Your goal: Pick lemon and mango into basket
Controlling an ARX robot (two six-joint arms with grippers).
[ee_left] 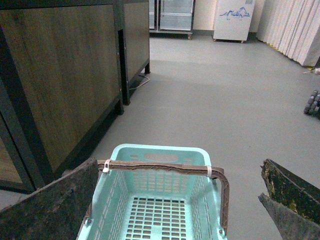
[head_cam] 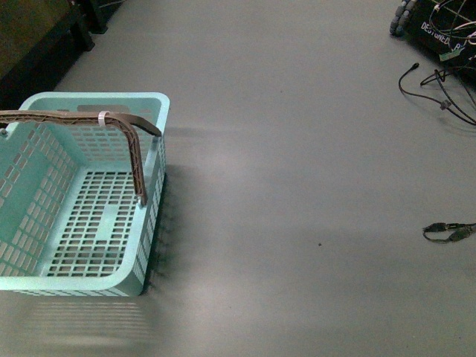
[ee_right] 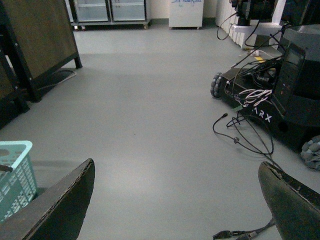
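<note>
The pale teal basket (head_cam: 152, 149) stands on the grey floor at the left of the front view, empty, with its brown handles (head_cam: 132, 141) raised. It also shows in the left wrist view (ee_left: 160, 152), below my open left gripper (ee_left: 175, 200), and its corner shows in the right wrist view (ee_right: 17, 175). My right gripper (ee_right: 175, 205) is open and empty over bare floor. The lemon and the mango are out of view. Neither arm shows in the front view.
Black cables (head_cam: 439, 97) and a small connector (head_cam: 446, 232) lie on the floor at the right. A dark wheeled machine (ee_right: 280, 85) stands to the right. Wooden cabinets with black frames (ee_left: 60, 85) stand to the left of the basket.
</note>
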